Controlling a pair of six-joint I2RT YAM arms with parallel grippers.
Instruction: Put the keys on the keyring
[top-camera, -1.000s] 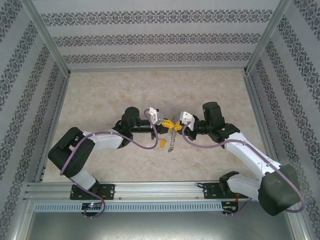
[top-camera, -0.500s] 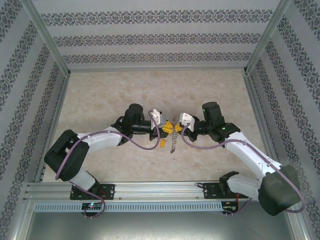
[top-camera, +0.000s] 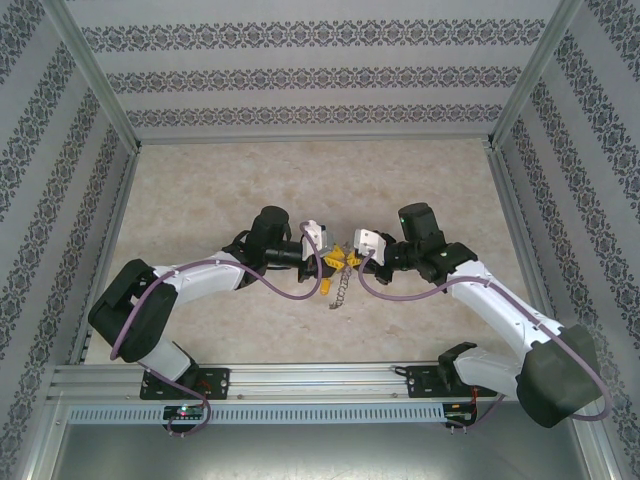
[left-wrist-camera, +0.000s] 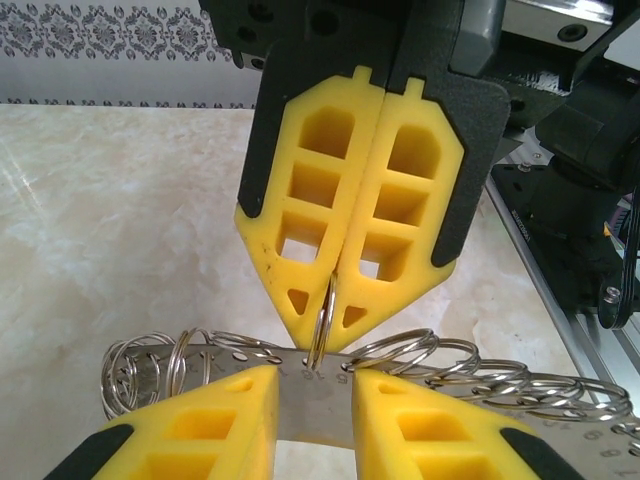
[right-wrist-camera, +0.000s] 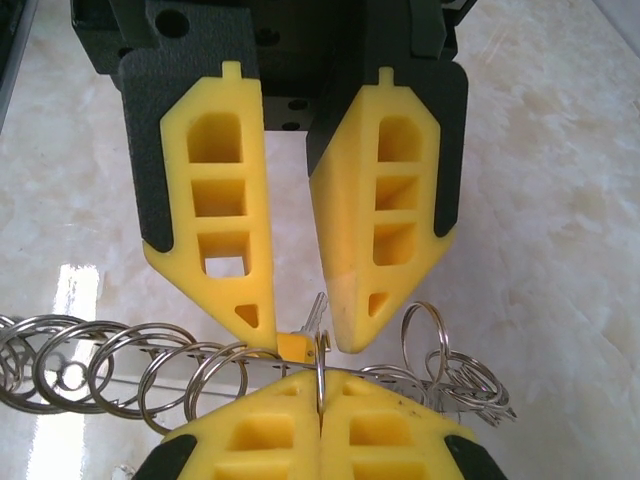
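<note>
The keyring is a silver strip (left-wrist-camera: 312, 408) fringed with many split rings (right-wrist-camera: 110, 372). It hangs between both grippers above the table, its tail (top-camera: 338, 290) drooping toward the near edge. My right gripper (right-wrist-camera: 320, 400) is shut on one split ring (right-wrist-camera: 319, 352) threaded through the strip. The same grip shows in the left wrist view, the right gripper (left-wrist-camera: 326, 312) holding that ring. My left gripper (left-wrist-camera: 315, 395) has its fingers apart, tips against the strip's flat face, nothing pinched. An orange-yellow key (right-wrist-camera: 293, 347) sits just behind the strip and lies on the table below. Red and pale keys are hidden.
The grippers meet over the middle of a beige marble-patterned table (top-camera: 200, 190), enclosed by patterned walls and an aluminium frame (top-camera: 300, 378) along the near edge. Purple cables (top-camera: 290, 290) loop from each wrist.
The right gripper has shifted left, carrying the keyring's hanging tail with it. The left gripper has opened a little, and the fingertips still nearly touch.
</note>
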